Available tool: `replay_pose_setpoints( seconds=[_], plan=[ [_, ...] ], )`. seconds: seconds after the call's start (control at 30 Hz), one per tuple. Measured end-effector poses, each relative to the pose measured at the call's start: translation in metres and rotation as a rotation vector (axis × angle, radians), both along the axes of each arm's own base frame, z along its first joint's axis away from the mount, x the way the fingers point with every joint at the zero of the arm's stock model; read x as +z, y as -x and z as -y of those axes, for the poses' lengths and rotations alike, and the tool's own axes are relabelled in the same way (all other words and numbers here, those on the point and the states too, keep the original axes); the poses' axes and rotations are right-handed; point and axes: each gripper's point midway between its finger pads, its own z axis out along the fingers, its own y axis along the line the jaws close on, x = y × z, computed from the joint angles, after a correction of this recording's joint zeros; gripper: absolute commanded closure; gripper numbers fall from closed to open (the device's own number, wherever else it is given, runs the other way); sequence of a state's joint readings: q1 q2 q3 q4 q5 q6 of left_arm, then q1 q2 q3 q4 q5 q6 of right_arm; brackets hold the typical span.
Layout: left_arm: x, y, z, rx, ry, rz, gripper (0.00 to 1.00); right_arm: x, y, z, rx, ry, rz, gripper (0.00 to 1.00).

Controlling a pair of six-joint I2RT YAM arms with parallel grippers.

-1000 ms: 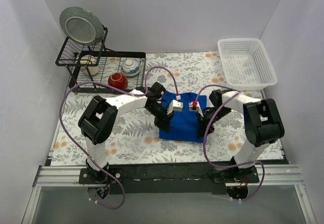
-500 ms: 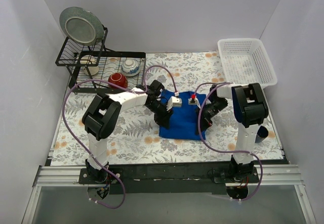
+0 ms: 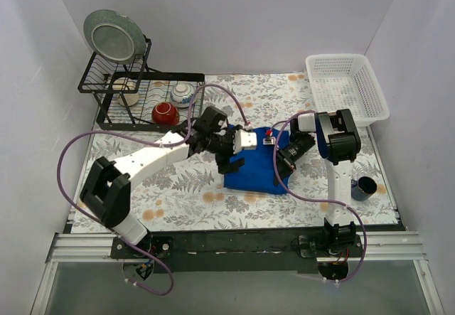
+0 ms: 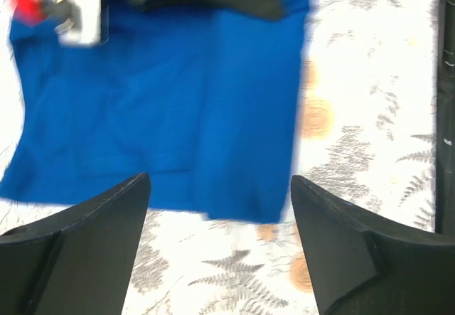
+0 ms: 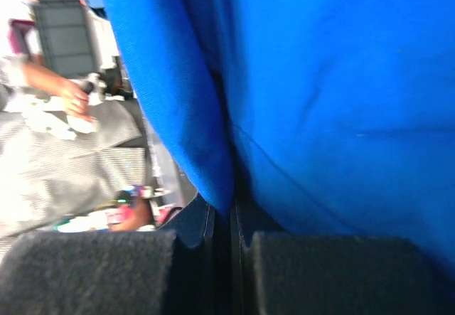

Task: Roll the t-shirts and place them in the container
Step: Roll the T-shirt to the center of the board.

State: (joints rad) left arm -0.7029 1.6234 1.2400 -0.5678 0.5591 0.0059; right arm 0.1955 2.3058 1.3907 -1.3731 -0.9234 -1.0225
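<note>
Floral-patterned cloth covers the worktop point(image 3: 178, 194), and the blue t-shirt point(image 3: 256, 173) lies near its middle as a compact folded slab, not yet a roll. Behind it on the left stands a black wire dish rack point(image 3: 142, 102), and a white basket point(image 3: 347, 87) sits at the far right corner, well apart from the shirt.

The change is on the left side. A second ago the left end effector point(image 4: 220, 247) was nearly closed at the shirt's left edge. Now its jaws are spread wide with nothing between them, and it hangs above the cloth point(image 4: 178, 102) with the shirt's near edge showing in the gap. The left arm has also risen and stretched out across the worktop. The right arm has drawn up and swung back, which uncovers a small dark cup point(image 3: 364, 187) near the right edge.

The right end effector point(image 5: 231, 258) is pinched tight on a fold of blue fabric at the shirt's right edge point(image 3: 288, 160).

This probably means the left side has been let go of. The shirt is now held at one edge only, so any further pull from the right could drag or skew the bundle. The rolling itself appears barely begun.
</note>
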Motion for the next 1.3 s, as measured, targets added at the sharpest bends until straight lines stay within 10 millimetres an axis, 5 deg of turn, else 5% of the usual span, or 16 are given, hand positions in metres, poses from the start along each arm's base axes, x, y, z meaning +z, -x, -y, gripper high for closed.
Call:
replay_pose_setpoints(
  seconds=[0.1, 0.27, 0.67, 0.9, 0.97, 1.13, 1.2, 1.3],
  plan=[
    [0.000, 0.032, 0.009, -0.105, 0.031, 0.107, 0.17, 0.000, -0.002, -0.001, -0.015, 0.026, -0.048, 0.99],
    [-0.049, 0.072, -0.002, -0.229, -0.008, 0.188, 0.21, 0.000, -0.006, -0.002, -0.032, 0.044, -0.067, 0.99],
    [-0.087, 0.058, -0.001, -0.233, -0.037, 0.310, 0.25, 0.000, -0.014, -0.004, -0.037, 0.051, -0.074, 0.99],
    [-0.103, 0.048, 0.009, -0.235, -0.043, 0.331, 0.52, 0.000, -0.014, -0.004, -0.037, 0.050, -0.074, 0.99],
    [-0.104, 0.042, 0.013, -0.235, -0.047, 0.348, 0.68, 0.000, -0.014, -0.004, -0.037, 0.050, -0.073, 0.99],
    [-0.105, 0.032, 0.019, -0.251, -0.073, 0.372, 0.80, 0.000, -0.014, -0.004, -0.035, 0.047, -0.069, 0.82],
    [-0.105, 0.031, 0.020, -0.254, -0.087, 0.356, 0.97, 0.001, -0.014, -0.003, -0.038, 0.042, -0.062, 0.51],
    [-0.104, 0.033, 0.023, -0.254, -0.100, 0.311, 1.00, 0.014, -0.015, -0.001, -0.046, 0.033, -0.021, 0.34]
  ],
)
